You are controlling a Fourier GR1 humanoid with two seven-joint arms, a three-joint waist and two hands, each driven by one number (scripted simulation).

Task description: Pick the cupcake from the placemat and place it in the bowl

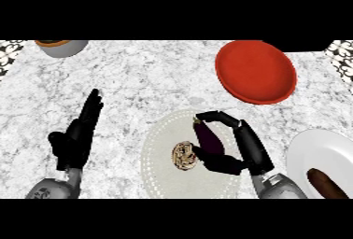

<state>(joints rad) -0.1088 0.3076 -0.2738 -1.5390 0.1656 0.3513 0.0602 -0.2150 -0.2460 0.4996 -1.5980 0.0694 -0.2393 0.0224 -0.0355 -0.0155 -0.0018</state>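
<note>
The cupcake (184,155), small, round and brownish, sits in the middle of the pale oval placemat (162,175). Just right of it a dark purple eggplant (207,137) lies on the mat. My right hand (240,162) is over the mat's right side, open wide. Its fingers (222,117) arch over the eggplant's top end, and its thumb reaches toward the cupcake's right edge. The eggplant lies in the gap between fingers and thumb. The red bowl (256,71) stands at the far right. My left hand (74,137) rests open at the left with straight fingers.
A white plate (307,156) with a brown sausage-like item (327,183) sits at the right edge, close to my right forearm. A grey pot (63,47) with orange contents stands at the far left. Marble counter lies between the mat and the bowl.
</note>
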